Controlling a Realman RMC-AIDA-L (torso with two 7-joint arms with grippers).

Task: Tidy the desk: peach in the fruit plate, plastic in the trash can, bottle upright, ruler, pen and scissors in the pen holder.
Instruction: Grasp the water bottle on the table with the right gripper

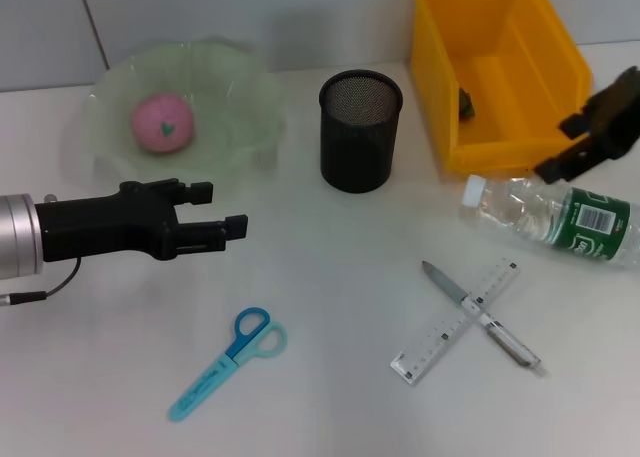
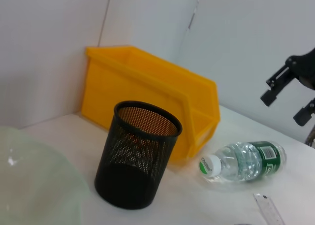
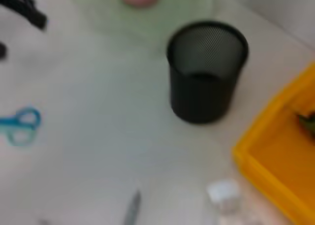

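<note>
The peach [image 1: 162, 123] lies in the fruit plate [image 1: 235, 97] at the back left. The plastic [image 1: 466, 102] lies inside the trash can [image 1: 495, 37]. The bottle [image 1: 550, 217] lies on its side on the desk [image 1: 330, 267], cap toward the pen holder [image 1: 360, 130]. The ruler [image 1: 440, 335] and pen [image 1: 495, 329] lie crossed at the front right. The scissors [image 1: 228, 362] lie at the front left. My left gripper [image 1: 222, 207] is open and empty, in front of the fruit plate. My right gripper [image 1: 560, 149] is open and empty, above the bottle.
From the left wrist I see the pen holder [image 2: 138, 153], trash can [image 2: 147, 97], bottle [image 2: 243, 161] and right gripper [image 2: 284, 108]. From the right wrist I see the pen holder [image 3: 206, 70], scissors [image 3: 17, 124] and trash can [image 3: 280, 161]. A white wall stands behind.
</note>
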